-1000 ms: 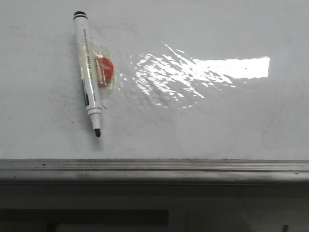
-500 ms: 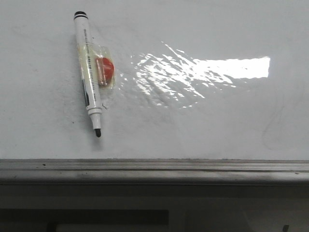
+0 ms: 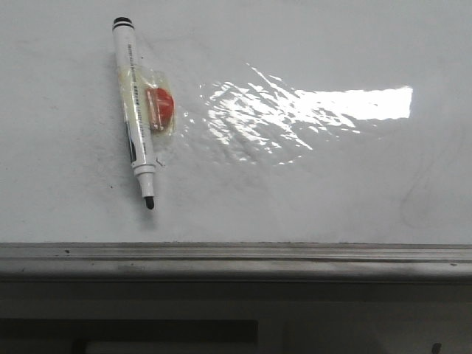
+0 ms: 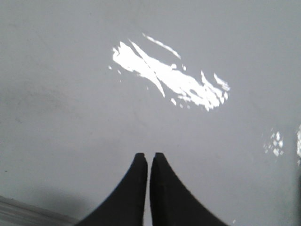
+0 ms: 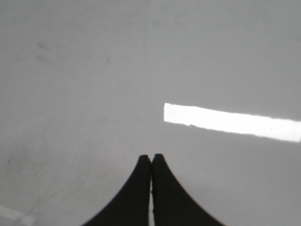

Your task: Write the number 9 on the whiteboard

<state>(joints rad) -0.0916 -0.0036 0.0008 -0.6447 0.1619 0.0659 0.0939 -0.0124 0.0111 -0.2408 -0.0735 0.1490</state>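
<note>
The whiteboard (image 3: 310,199) fills the front view, glossy white with a glare patch and faint grey smudges. No drawn number 9 shows on it. A white marker (image 3: 134,110) with a black tip lies on the board at the left, tip pointing toward the near ledge, with a red piece (image 3: 160,107) taped to its side. Neither gripper shows in the front view. My left gripper (image 4: 146,156) is shut and empty above bare board (image 4: 70,94). My right gripper (image 5: 151,157) is shut and empty above bare board (image 5: 84,70).
A grey metal ledge (image 3: 236,259) runs along the board's near edge. Below it is a dark band. Faint grey curved smudges (image 3: 413,199) mark the board at the right.
</note>
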